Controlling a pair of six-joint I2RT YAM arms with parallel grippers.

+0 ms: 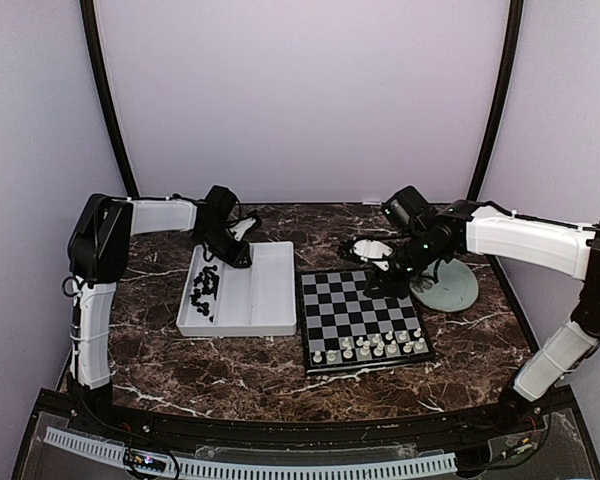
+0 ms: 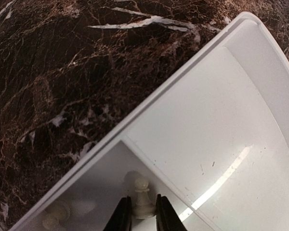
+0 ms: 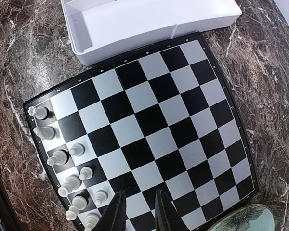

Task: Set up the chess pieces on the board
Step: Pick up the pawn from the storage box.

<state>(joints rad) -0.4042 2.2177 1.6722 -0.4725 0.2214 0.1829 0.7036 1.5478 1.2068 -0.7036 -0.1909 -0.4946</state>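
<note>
Top external view puts the job at less than half done, by my reading. Toward the left edge of the dark brown marble-patterned tabletop point(image 1: 230, 370), the left gripper point(image 2: 142, 197) hangs over the far end of the white rectangular plastic tray point(image 1: 265, 295). In the left wrist view its fingers sit close against both sides of a small white pawn point(image 2: 141, 185) lying on the tray floor; whether they already pinch it I cannot tell. One more white figure is in the same compartment, and a heap of black chess pieces point(image 1: 205, 290) fills the tray's left side.

Just right of the tray, at the tabletop's middle, lies the flat square chessboard of black and silver-grey checks point(image 1: 355, 300). White chess pieces point(image 1: 370, 347) stand in two rows along its near edge; the right wrist view shows gaps in the inner row. The far half is bare, with no black figure on it, so the last white pawns and the whole black side look left to place.

Above the board's far right corner the right gripper point(image 3: 140, 192) hovers, fingers slightly apart with nothing between them. A pale green round plate point(image 1: 455, 292) sits near that corner, toward the tabletop's right edge.

The marble has white veins and a slight sheen. Plain pale lilac walls close the back and sides, with two dark curved poles point(image 1: 105, 100) rising there.
</note>
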